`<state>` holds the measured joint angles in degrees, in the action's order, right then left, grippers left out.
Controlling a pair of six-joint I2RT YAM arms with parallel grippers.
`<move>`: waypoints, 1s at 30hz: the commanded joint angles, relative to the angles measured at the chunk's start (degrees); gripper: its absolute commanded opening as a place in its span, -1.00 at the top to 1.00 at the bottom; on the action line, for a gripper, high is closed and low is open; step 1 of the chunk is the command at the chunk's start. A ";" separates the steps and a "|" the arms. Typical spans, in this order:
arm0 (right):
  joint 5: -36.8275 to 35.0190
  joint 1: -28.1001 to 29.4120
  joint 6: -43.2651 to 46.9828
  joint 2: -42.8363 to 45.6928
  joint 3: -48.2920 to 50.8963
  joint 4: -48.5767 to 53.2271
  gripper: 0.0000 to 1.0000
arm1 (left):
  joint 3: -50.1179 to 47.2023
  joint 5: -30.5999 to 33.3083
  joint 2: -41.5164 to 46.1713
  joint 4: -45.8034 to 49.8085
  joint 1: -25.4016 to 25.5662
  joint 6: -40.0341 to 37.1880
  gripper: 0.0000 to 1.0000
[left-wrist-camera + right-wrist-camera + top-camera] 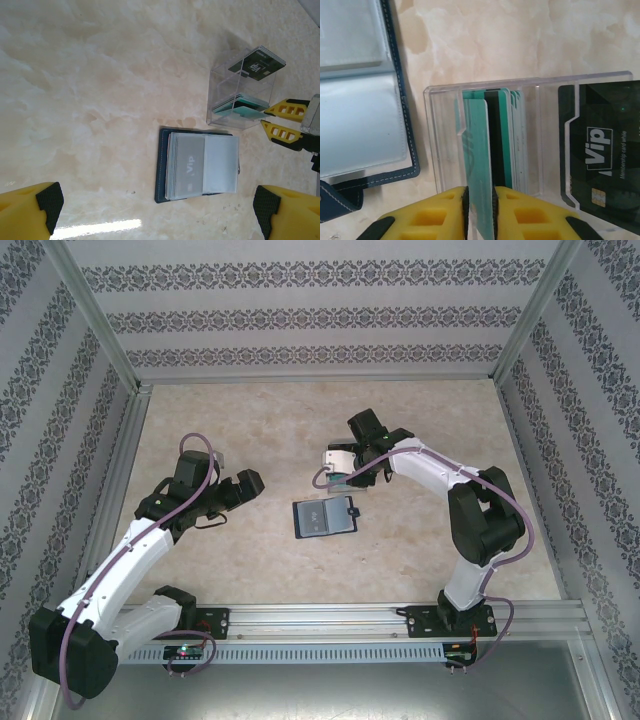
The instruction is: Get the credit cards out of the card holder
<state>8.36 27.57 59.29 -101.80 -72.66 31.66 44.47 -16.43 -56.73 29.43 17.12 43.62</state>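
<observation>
The right gripper [479, 192], jaws nearly closed, pinches a teal card [477, 140] standing in the clear box [440, 150] just beside the open card holder [365, 125]. The left gripper [243, 487] gapes empty near the holder. Next, likely: let go, then fetch the grey Vip card [187, 165] inside the holder.

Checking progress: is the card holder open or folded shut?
Open. The card holder lies spread flat on the table, with both inner halves facing up.
</observation>
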 commanded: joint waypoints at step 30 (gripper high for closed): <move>5.96 1.30 -80.23 17.28 15.29 -6.34 0.62 | -0.21 -11.08 -13.71 -10.50 1.30 4.43 -0.74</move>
<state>11.60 28.38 -7.46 -85.17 -61.12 26.37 43.72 -25.36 -68.69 22.33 17.26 46.72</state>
